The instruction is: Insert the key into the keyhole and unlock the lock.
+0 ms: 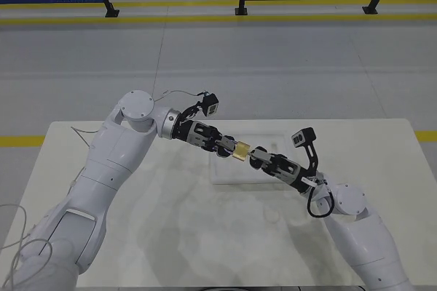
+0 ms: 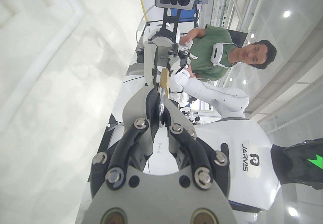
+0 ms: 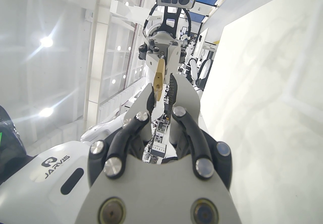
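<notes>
The brass rectangular padlock (image 1: 241, 150) is held in the air above the white table (image 1: 131, 218), just toward 12 o'clock of its centre and over a white shallow tray (image 1: 217, 174). The left gripper (image 2: 160, 99), at the padlock's 10 o'clock, is clamped on the silver metal part (image 2: 162, 102) projecting from the padlock's end. The right gripper (image 3: 162, 86) meets the opposite end from 4 o'clock; it is part open and does not yet clamp the padlock.
</notes>
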Controlling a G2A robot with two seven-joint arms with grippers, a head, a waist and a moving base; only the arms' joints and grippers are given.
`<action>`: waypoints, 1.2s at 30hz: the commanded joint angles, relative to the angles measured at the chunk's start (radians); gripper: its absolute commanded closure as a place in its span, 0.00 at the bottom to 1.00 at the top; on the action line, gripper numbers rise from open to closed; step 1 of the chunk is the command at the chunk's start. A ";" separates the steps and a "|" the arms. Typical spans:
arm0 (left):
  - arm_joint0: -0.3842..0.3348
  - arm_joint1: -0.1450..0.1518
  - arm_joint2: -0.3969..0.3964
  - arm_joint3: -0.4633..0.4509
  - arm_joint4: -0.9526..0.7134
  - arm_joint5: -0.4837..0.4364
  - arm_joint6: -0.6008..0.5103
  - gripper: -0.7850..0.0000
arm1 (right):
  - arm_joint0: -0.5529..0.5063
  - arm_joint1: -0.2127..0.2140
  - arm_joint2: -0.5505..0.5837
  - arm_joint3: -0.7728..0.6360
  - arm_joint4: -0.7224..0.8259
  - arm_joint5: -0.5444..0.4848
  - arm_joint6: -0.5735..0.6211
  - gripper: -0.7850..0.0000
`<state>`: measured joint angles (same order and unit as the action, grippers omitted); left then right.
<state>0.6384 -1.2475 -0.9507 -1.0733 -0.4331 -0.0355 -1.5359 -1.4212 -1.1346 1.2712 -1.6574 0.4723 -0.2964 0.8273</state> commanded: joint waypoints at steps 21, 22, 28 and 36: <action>0.000 0.000 0.000 0.000 0.000 0.000 0.000 1.00 | -0.040 0.006 0.029 -0.026 0.013 0.001 -0.005 0.81; 0.000 0.000 0.000 0.000 0.000 0.000 0.000 1.00 | -0.043 0.007 0.030 -0.025 0.012 0.000 -0.003 0.81; 0.000 0.000 0.000 0.000 0.000 0.000 0.000 1.00 | -0.056 0.009 0.037 -0.025 0.017 -0.004 0.009 0.82; 0.000 0.000 0.000 0.000 0.000 0.000 0.000 1.00 | -0.044 0.007 0.021 -0.034 0.009 0.005 0.003 0.91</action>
<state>0.6384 -1.2475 -0.9507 -1.0733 -0.4331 -0.0355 -1.5359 -1.4668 -1.1274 1.2937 -1.6905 0.4818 -0.2927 0.8316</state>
